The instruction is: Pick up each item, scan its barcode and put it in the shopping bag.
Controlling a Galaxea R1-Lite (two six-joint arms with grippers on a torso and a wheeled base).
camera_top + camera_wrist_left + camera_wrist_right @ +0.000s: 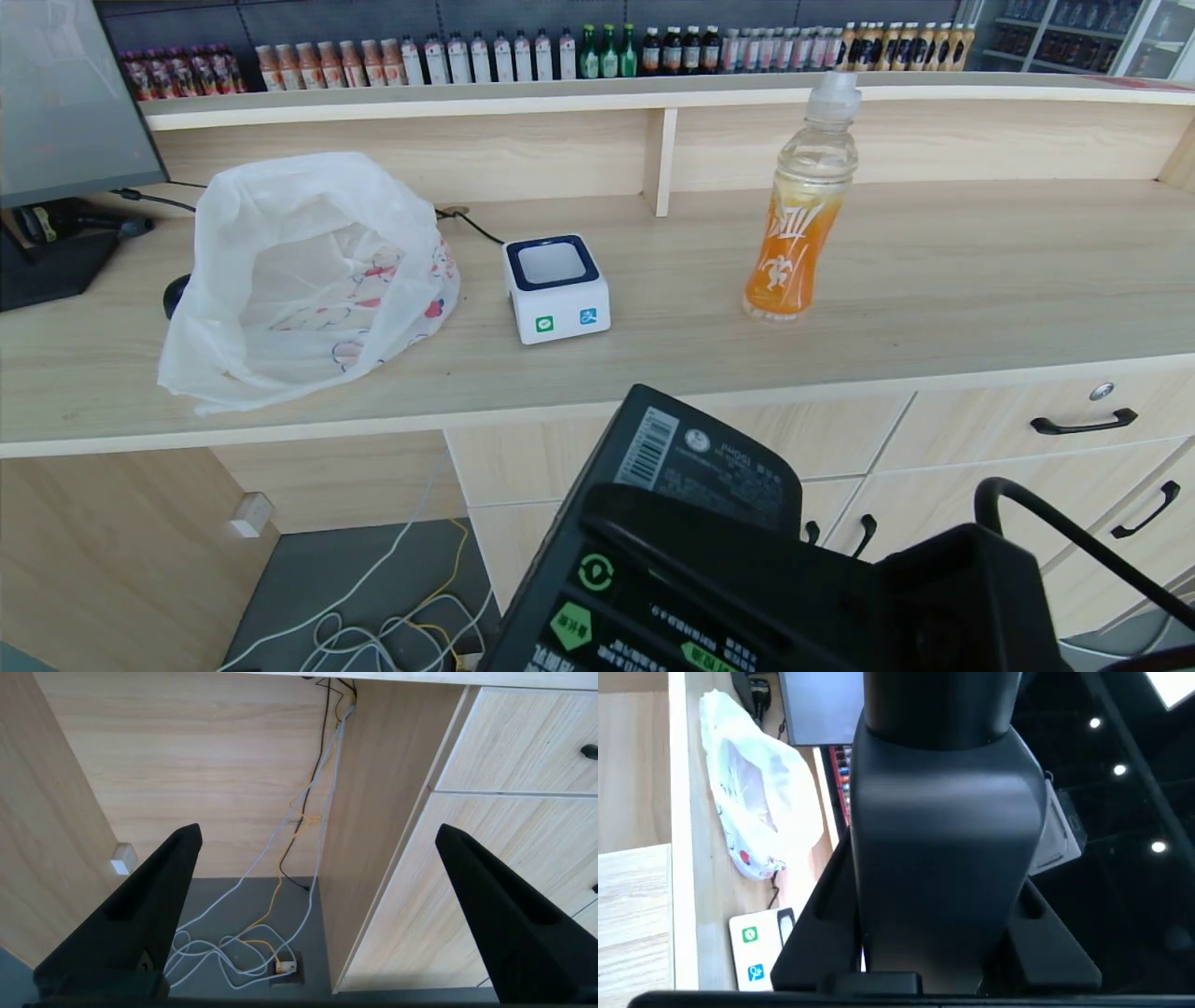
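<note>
The left gripper [318,831] has its fingers [140,905] wide apart with nothing between them. It hangs below the counter's edge and faces the open recess under it, where cables [252,943] run down the back panel and coil on the floor. The drawers [523,793] are beside the recess.

In the right wrist view, black bulk covers the right gripper [938,905], so I cannot tell whether it is apart or together. Past it that view shows the bag [757,793] and the scanner [761,947] on the counter.

The bottle [801,215], filled with orange drink and closed with a clear cap, stands upright on the counter [980,280]. It is well to the right of the scanner [555,287] and neither gripper touches it.

The scanner is a small white box with a dark-rimmed window on top. It sits near the counter's middle with a cable leading off behind it.

Just left of the scanner, with a small gap between them, the white plastic bag [299,280] lies slumped with its mouth open toward the robot. A black mouse [175,294] peeks out at its far left side. A monitor [65,93] stands at the counter's left end.

Rows of bottled drinks line the shelf [560,56] behind the counter.
</note>
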